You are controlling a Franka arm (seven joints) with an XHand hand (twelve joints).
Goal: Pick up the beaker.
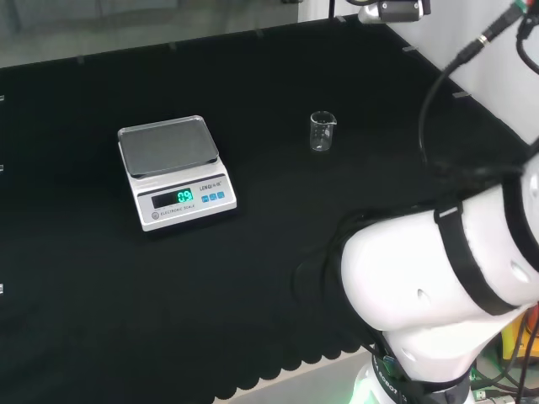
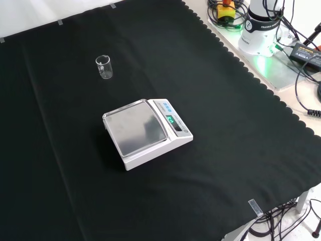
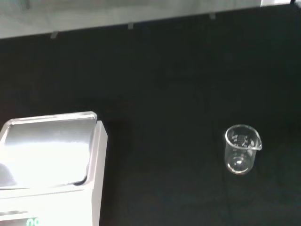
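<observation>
Beaker (image 1: 322, 132) stands upright on the black cloth (image 1: 253, 278), mouth up, so its long axis is vertical; looks empty, w/ faint graduation marks and a small pour spout at the rim. Clear glass or plastic, can't say which; short cylinder, thin wall, rounded base edge. In front view it sits (image 2: 104, 67) toward the upper left, alone, nothing touching it. In head view it's right of centre, left of the arm's big white links (image 1: 446, 269).

As for the hand: no fingers or palm to judge from, so can't tell if it's spread or curled. Wrist view looks down over the cloth from well above w/ the beaker (image 3: 241, 149) small and clear of everything, so my read is the approach hasn't started and the whole pick is still ahead. Coming move likely turns on dropping toward the beaker and closing round its upright wall from the side, not from on top.

Scale (image 1: 175, 172) next: white plastic body, square brushed-metal pan, lit green display. Well apart from the beaker, left of it in head view, nearer the camera in front view (image 2: 145, 133). Cloth is matte w/ a scalloped edge.
</observation>
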